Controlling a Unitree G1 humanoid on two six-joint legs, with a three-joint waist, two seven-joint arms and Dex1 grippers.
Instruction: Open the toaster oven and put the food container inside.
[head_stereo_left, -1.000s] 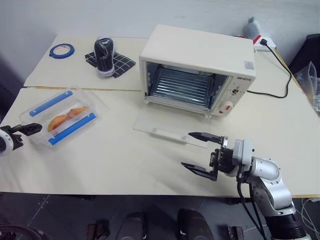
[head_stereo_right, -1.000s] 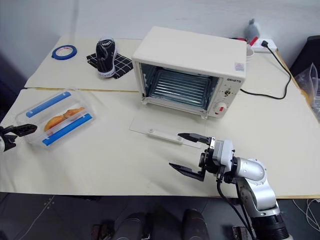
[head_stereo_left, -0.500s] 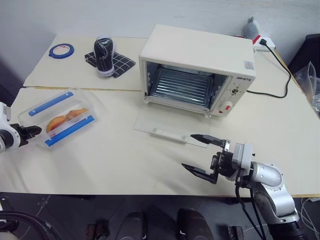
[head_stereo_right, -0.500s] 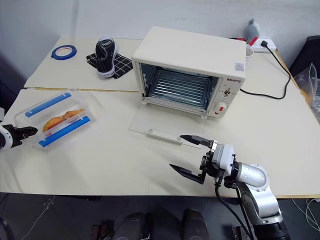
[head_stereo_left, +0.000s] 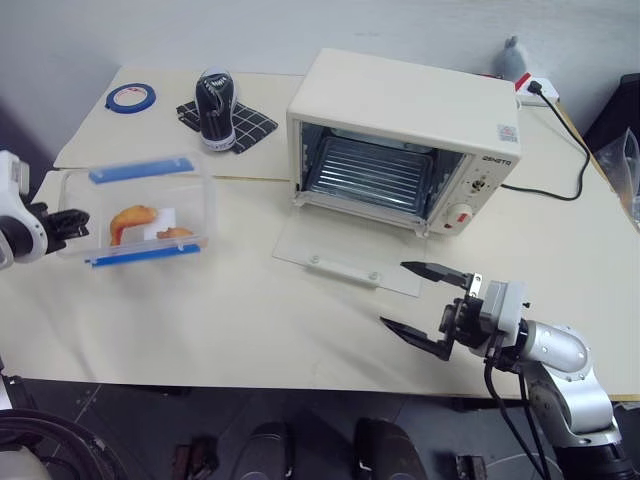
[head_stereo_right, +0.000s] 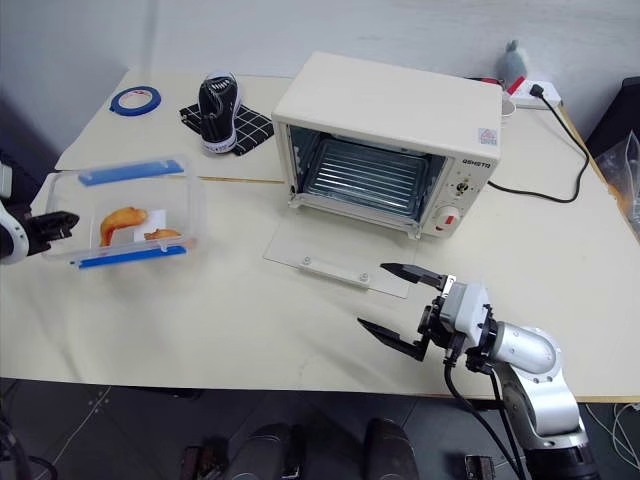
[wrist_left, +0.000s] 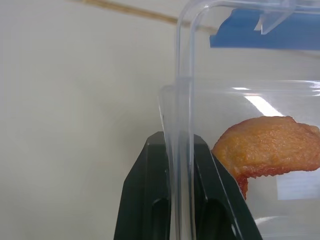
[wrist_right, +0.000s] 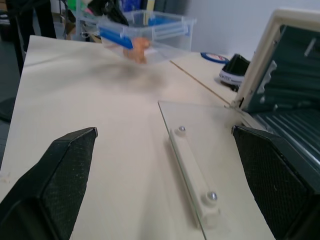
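While left gripper jaws pinch the food container wall, right gripper jaws gape wide, empty.

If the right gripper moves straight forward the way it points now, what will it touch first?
Probably the glass door lying open on the table, or its white handle. The right gripper is open and aims across it toward the lifted food container.

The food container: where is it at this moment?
The food container is at the table's left side, clamped at its end wall by the left gripper, left of the open toaster oven.

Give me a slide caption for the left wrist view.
Left end effector shut on the food container's clear end wall, orange food visible inside.
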